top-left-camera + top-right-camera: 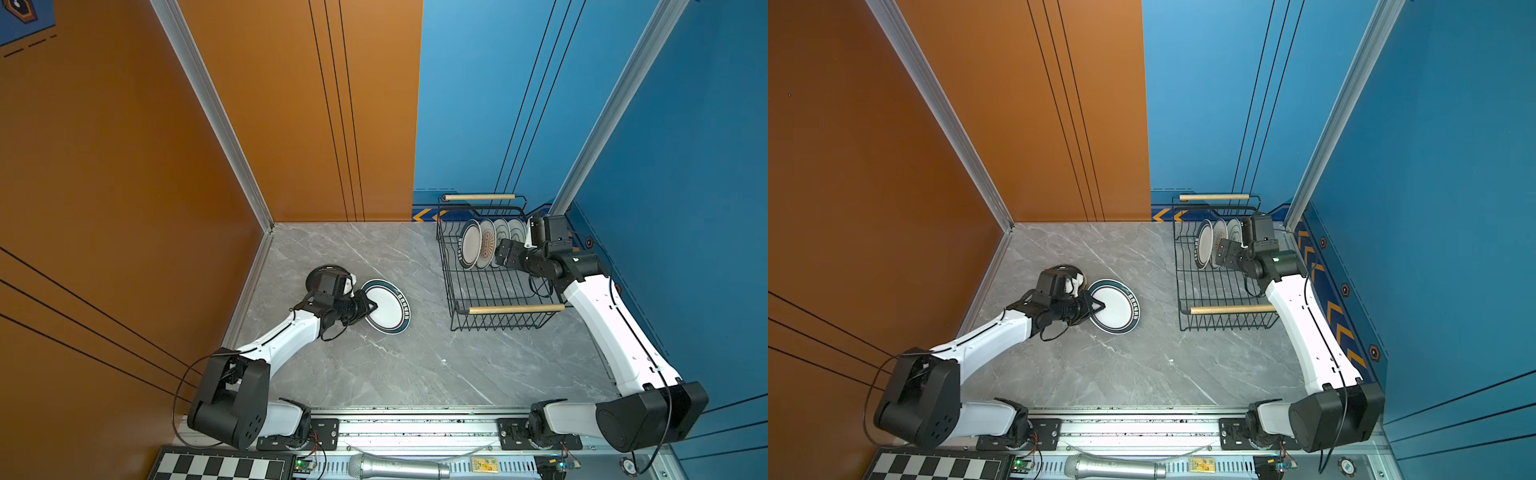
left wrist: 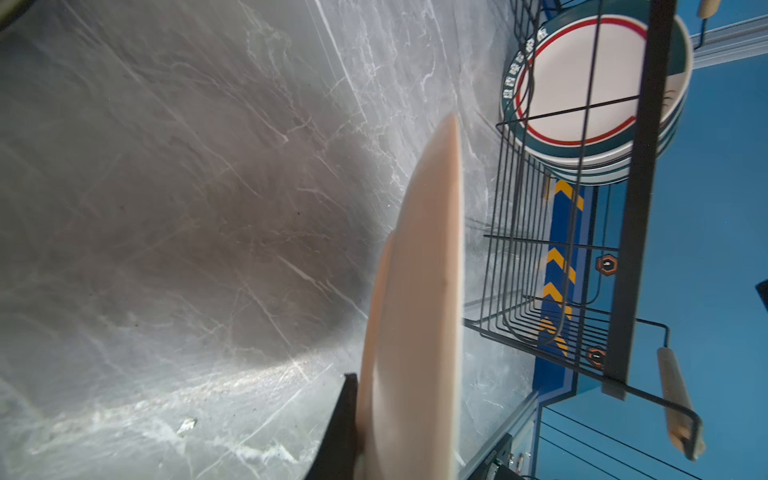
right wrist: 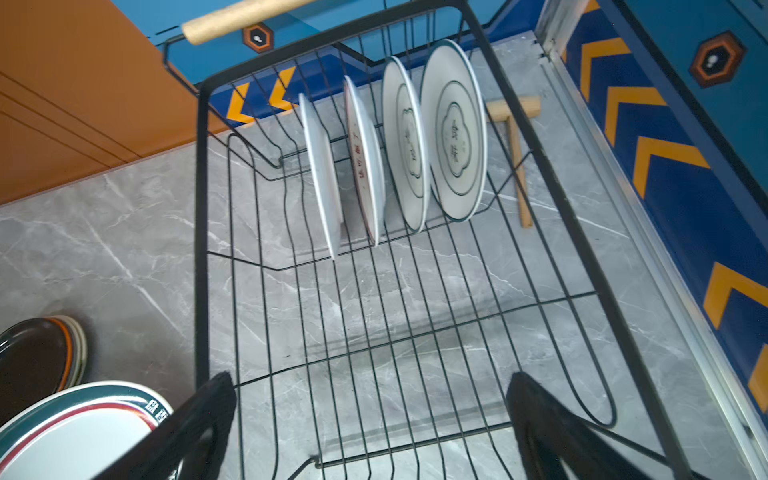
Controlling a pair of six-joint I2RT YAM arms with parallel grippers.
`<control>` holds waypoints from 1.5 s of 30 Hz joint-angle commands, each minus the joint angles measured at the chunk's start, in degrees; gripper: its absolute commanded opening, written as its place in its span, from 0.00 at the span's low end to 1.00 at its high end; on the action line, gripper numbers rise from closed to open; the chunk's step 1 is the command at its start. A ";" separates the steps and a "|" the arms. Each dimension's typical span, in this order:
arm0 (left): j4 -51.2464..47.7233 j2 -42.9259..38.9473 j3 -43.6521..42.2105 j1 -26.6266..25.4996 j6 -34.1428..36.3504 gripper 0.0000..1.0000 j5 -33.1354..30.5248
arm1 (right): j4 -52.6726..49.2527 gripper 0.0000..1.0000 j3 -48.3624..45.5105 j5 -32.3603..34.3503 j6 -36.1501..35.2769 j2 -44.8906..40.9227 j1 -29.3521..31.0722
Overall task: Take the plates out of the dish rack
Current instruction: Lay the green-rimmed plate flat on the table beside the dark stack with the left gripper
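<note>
Black fingers (image 3: 220, 399) of the right claw (image 3: 372, 382) show at the bottom of its wrist view, spread wide and gripping nothing above the wire floor of the dish rack (image 3: 200, 208). Just beyond, four white plates (image 3: 455, 133) with printed centres stand on edge in the rack's far slots, clear of the claw. Across the grey marble bench (image 1: 415, 365), the left claw (image 1: 372, 307) is clamped shut on the rim of a large green-rimmed plate (image 1: 392, 307), held low and nearly flat; whether it touches the bench cannot be told. Just behind it sits a stack of smaller plates (image 3: 33, 357), a dark one on top, orange and cream edges beneath. In both top views the rack stands at the right of the bench near the blue wall (image 1: 685, 166), a wooden handle (image 1: 515, 309) at each end. A microphone (image 1: 399, 467) and a chessboard (image 1: 220, 465) lie along the front rail (image 1: 415, 428).
</note>
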 commanded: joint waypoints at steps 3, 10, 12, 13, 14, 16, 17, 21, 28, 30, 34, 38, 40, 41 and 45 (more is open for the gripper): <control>-0.78 2.94 2.43 -2.72 1.33 0.00 -3.59 | -1.64 1.00 -1.99 -0.52 -1.88 -1.14 -2.79; -0.29 5.48 3.58 -3.25 1.02 0.02 -3.87 | -1.39 1.00 -2.26 -2.78 -2.07 0.03 -3.64; -0.29 5.94 3.60 -3.35 0.91 0.07 -4.06 | -1.30 1.00 -2.30 -3.34 -2.05 0.40 -3.68; -0.32 6.16 3.56 -3.33 0.82 0.10 -4.04 | -1.30 1.00 -2.30 -3.64 -2.07 0.63 -3.75; -0.41 6.44 3.55 -3.34 0.82 0.11 -4.10 | -1.15 1.00 -2.36 -4.01 -2.18 0.87 -3.73; -0.38 6.99 3.52 -3.30 0.91 0.15 -3.89 | -0.82 1.00 -2.29 -5.03 -2.91 1.27 -3.79; -0.37 7.23 3.51 -3.37 0.90 0.15 -3.86 | -0.56 1.00 -2.27 -5.86 -3.75 1.38 -3.81; -0.36 7.89 3.35 -3.53 1.24 0.19 -4.03 | 0.43 1.00 -2.08 -6.99 -5.08 2.16 -3.98; -1.03 9.76 3.29 -3.55 1.95 0.36 -4.06 | 1.16 1.00 -0.14 -8.22 -6.02 6.28 -4.33; -1.08 9.77 3.05 -3.57 2.13 0.38 -4.31 | 1.31 1.00 0.88 -8.45 -6.03 7.72 -4.17; -2.36 10.10 3.35 -3.62 2.83 0.43 -4.70 | 1.95 1.00 2.95 -8.47 -5.72 9.96 -3.49; -4.24 10.60 3.95 -3.59 3.36 0.51 -5.90 | 2.02 1.00 6.10 -8.34 -5.10 12.91 -2.63; -4.20 10.76 3.95 -3.62 3.46 0.53 -6.27 | 2.04 0.98 7.69 -8.64 -5.00 14.52 -2.28; -4.23 10.89 4.05 -3.56 3.54 0.54 -6.49 | 2.12 0.97 8.43 -8.94 -4.97 15.38 -2.02; -8.81 10.71 4.49 -3.54 4.07 0.59 -8.40 | 3.24 0.93 10.55 -9.11 -4.97 17.99 -0.96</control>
